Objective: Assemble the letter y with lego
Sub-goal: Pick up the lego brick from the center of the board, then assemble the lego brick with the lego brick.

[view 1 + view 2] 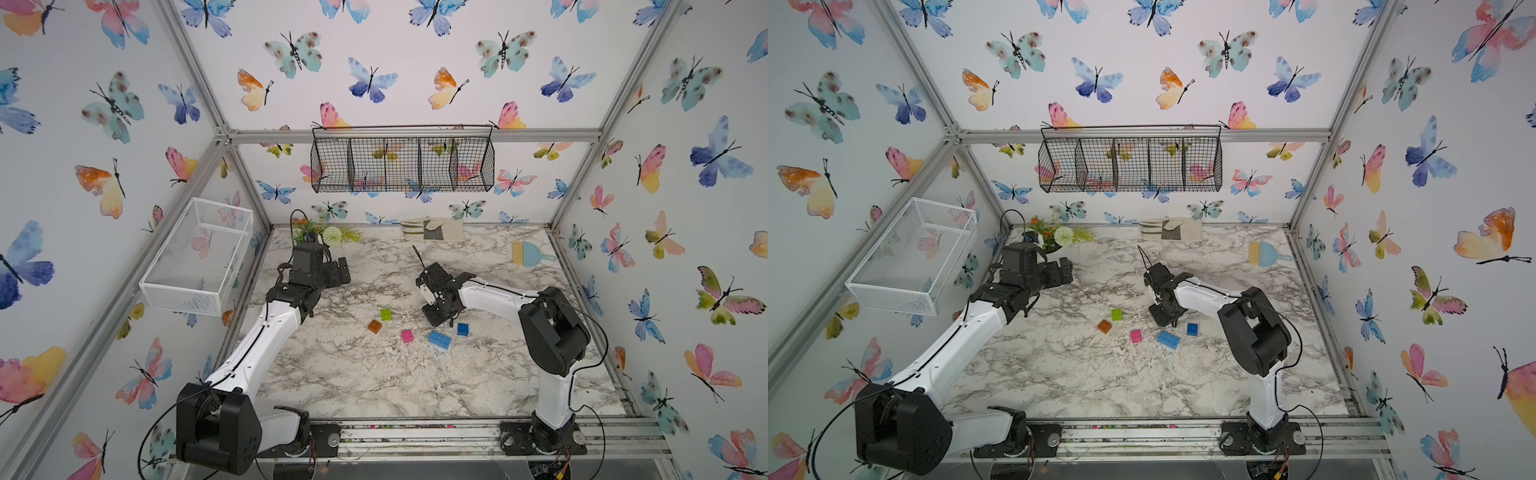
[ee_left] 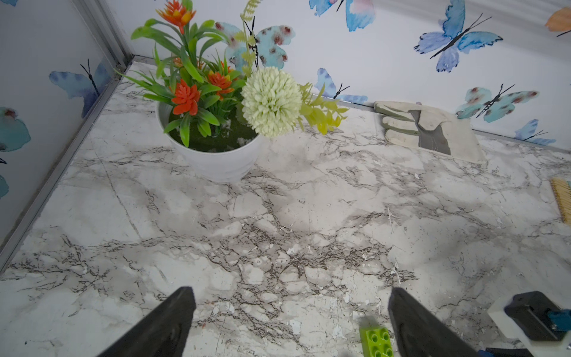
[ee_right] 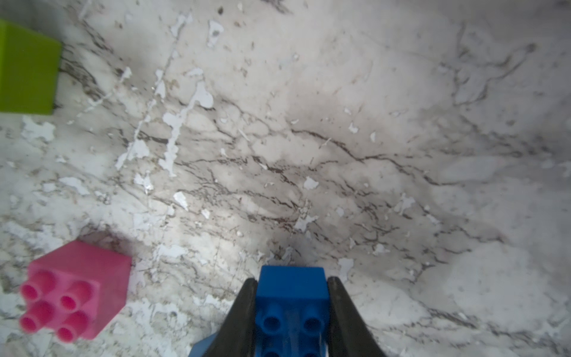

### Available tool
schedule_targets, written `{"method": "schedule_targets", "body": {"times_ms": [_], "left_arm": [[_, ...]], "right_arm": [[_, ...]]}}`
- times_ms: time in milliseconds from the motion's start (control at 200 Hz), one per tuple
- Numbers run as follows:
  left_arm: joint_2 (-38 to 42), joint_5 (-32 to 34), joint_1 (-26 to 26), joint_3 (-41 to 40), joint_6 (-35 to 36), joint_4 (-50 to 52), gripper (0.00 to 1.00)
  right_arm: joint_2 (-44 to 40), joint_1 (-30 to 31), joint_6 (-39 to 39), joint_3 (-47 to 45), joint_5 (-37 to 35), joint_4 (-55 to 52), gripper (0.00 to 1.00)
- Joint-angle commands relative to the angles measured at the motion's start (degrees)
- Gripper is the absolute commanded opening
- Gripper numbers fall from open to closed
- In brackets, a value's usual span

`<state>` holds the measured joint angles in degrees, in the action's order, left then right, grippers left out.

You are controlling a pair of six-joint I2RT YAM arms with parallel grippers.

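1. We see the right gripper (image 3: 292, 279) clenched on a blue brick (image 3: 292, 296) at mid-table, pinching two opposite sides.
2. The pink brick (image 1: 407, 336), long blue brick (image 1: 439, 339), square blue brick (image 1: 463, 329), lime green brick (image 1: 386, 314) and orange brick (image 1: 375, 326) lie near it, all apart.
3. The left gripper (image 2: 292, 292) hangs released, jaws wide.
4. The marble tabletop (image 1: 374, 382) lies bare from the bricks to the front rail (image 1: 415, 432); the flowerpot (image 2: 216, 163), glove (image 2: 429, 129) and brush (image 1: 530, 253) hug the far edge.

Six lego bricks: square blue brick (image 1: 462, 329), second blue brick (image 3: 292, 296), longer blue brick (image 1: 439, 339), pink brick (image 1: 407, 336), lime green brick (image 1: 386, 314), orange brick (image 1: 374, 326). One black basket (image 1: 402, 164), one white basket (image 1: 183, 295), one plant (image 1: 328, 236), one glove (image 1: 432, 229), one brush (image 1: 528, 253).
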<state>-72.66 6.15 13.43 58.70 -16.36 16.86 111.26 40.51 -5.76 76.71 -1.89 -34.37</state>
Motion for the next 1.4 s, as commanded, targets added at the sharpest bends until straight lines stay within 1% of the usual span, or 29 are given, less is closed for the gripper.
{"method": "schedule_targets", "body": {"times_ms": [0,105,185,270,330,476,526,591,626,701,891,1161,1246,1392], "left_arm": [[1.99,0.55,-0.51,-0.34,-0.08,-0.65,0.98],[2.18,0.26,-0.76,-0.46,-0.16,-0.78,0.98],[1.96,-0.17,-0.84,-0.43,-0.26,-0.78,0.98],[1.57,-0.43,-0.91,-0.26,-0.46,-0.44,0.98],[1.39,-0.53,-0.91,-0.17,-0.51,-0.43,0.98],[1.12,-0.75,-1.11,-0.2,-0.65,-0.34,0.99],[1.12,-0.79,-1.21,-0.23,-0.77,-0.34,0.98],[1.05,-0.84,-1.21,-0.21,-0.82,-0.38,0.98],[0.97,-0.79,-1.23,-0.19,-0.86,-0.34,0.98],[0.94,-0.84,-1.29,-0.21,-0.87,-0.34,0.98],[0.86,-1.05,-1.37,-0.32,-0.97,-0.34,0.98],[0.55,-1.32,-1.56,-0.13,-1.2,-0.14,0.98],[0.62,-1.27,-1.57,-0.2,-1.22,-0.12,0.99],[0.37,-1.4,-1.63,-0.16,-1.26,-0.08,0.98]], "right_arm": [[-1.31,0.55,0.95,2.33,-0.77,-2.11,0.21],[-2.14,0.69,5.04,3.16,2.27,-2.66,0.18],[-1.58,1.37,9.21,4.61,4.56,-5.78,0.17],[-1.46,2.52,12.23,4.57,2.25,-7.8,0.16],[-2.27,2.82,13.38,3.59,1.19,-7.2,0.14],[-5.07,2.98,16.71,1.02,4.66,-4.92,0.08],[-5.5,3.3,17.8,0.53,4.65,-4.87,0.08],[-5.78,3.72,18.55,0.36,4.24,-5.04,0.04],[-5.87,3.86,19.09,0.37,4.63,-5.43,0.03],[-5.91,4.07,20.51,-0.12,5.65,-5.44,0.03],[-5.28,4.77,23.21,-0.81,5.57,-5.97,0.03],[-4.59,5.17,24.68,-1.89,6.29,-6.05,0.03],[-3.96,5.79,24.92,-2.18,4.65,-6.43,0.03],[-3.86,5.89,24.94,-2.78,4.69,-6.07,0.03]]}}
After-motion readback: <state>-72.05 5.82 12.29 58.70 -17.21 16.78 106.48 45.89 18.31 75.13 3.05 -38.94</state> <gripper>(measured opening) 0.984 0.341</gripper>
